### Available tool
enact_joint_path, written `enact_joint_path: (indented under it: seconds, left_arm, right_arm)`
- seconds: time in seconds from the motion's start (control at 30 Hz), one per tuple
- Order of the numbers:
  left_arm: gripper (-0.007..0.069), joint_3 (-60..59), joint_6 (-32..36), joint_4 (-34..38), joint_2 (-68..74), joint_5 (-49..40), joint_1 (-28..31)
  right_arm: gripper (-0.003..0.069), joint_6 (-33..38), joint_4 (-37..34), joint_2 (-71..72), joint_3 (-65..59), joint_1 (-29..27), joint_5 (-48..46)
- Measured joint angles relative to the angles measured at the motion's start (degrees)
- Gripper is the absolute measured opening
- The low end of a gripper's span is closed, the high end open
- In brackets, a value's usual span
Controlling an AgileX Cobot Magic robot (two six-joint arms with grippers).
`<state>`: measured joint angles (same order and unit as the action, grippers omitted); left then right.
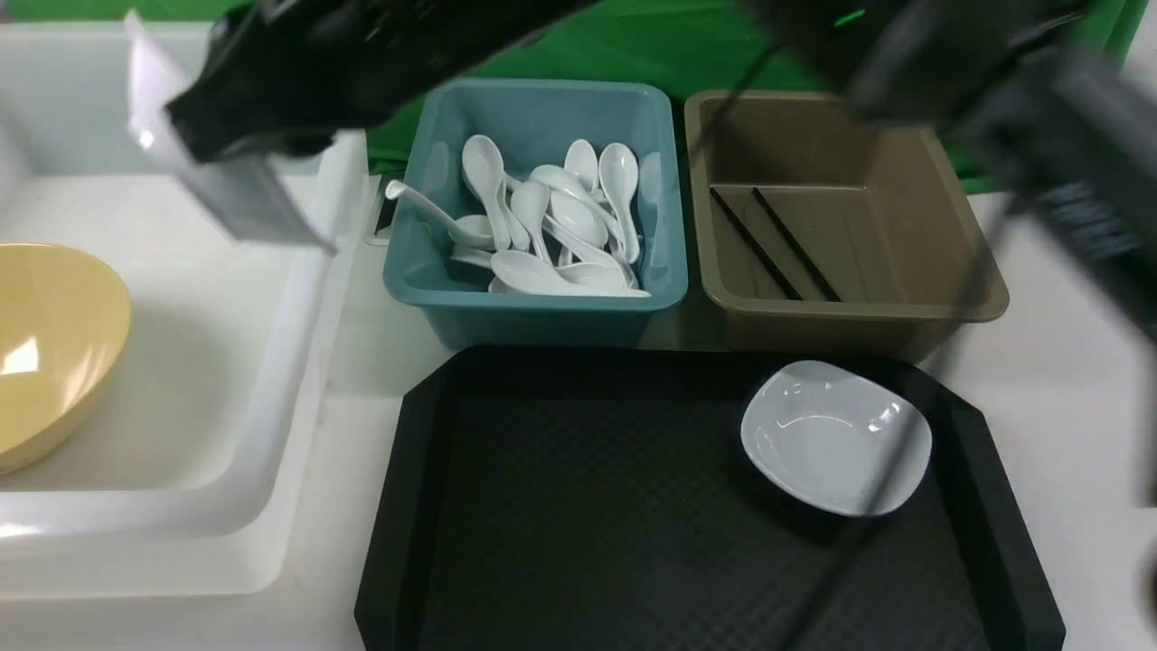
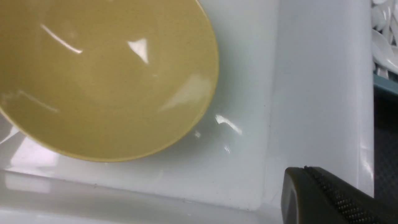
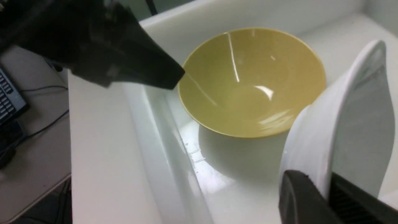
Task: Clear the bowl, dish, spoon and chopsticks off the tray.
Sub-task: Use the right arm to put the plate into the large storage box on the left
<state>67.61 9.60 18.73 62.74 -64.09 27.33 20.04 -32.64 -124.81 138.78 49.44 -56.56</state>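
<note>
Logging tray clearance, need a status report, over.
Left gripper shut, holding nothing, over white tub. Right gripper shut on white dish above tub. Bowl in tub; chopsticks in brown tub; second dish on tray. Left gripper close alongside.

Your right arm (image 1: pixel 380 54) crosses the top of the front view, blurred, running from 1 o'clock to 10 o'clock. The right gripper (image 3: pixel 325 202) is clamped on the rim of a white dish (image 3: pixel 351 118), held on edge. Your left gripper (image 3: pixel 177 76) is closed to a point and holds nothing. One ribbed finger (image 2: pixel 329 199) shows in its wrist view.
</note>
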Motion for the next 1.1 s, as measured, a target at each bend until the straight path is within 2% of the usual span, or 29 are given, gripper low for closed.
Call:
enact_joint_path:
  seconds: [0.17, 0.8, 0.9, 1.1]
  left_arm:
    - [0.0003, 0.0, -0.57, 0.05, -1.73, 1.67, 2.04]
    - [0.0003, 0.0, -0.64, 1.06, -2.12, 2.77, 2.43]
    - [0.0003, 0.0, -0.64, 1.14, -2.12, 2.9, 2.43]
    - [0.0003, 0.0, -0.64, 1.14, -2.12, 2.95, 2.43]
  right_arm:
    - [0.0029, 1.78, -0.23, -8.73, 7.82, 2.92, -1.58]
    - [0.0038, 4.78, 3.16, -17.74, 8.79, 4.8, 2.97]
    - [0.0065, 4.78, 3.41, -18.31, 8.79, 5.17, 2.97]
    - [0.0219, 4.78, 3.6, -18.44, 8.91, 5.29, 2.88]
